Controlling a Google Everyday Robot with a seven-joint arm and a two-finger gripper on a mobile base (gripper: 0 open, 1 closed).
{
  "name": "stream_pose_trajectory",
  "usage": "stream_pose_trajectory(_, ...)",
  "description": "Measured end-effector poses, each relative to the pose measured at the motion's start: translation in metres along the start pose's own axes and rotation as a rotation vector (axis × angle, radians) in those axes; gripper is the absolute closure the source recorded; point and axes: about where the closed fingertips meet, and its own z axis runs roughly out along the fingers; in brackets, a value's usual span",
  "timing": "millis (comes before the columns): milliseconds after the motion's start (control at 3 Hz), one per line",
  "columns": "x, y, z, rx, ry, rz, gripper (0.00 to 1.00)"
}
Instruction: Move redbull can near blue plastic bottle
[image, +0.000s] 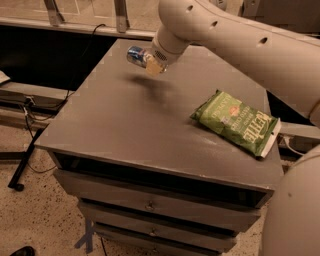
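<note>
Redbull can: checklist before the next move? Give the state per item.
1. Grip on the redbull can: ok, the pincer holds it on its side, over the far part of the table.
2. Can off the tabletop: ok, its shadow lies beneath it.
3. Blue plastic bottle in view: not ok, it shows nowhere in the camera view.
4. Green chip bag out of the way: ok, it lies at the right, apart from the can.
5. Placing spot: cannot tell without the bottle.
</note>
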Motion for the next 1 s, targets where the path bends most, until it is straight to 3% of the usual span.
stream_pose_trajectory(667,0.023,-0.031,0.026,0.003,0.042,-0.051,1.00)
stream_pose_trajectory(1000,0.030,-0.045,0.030,0.010,0.059,-0.057,0.82)
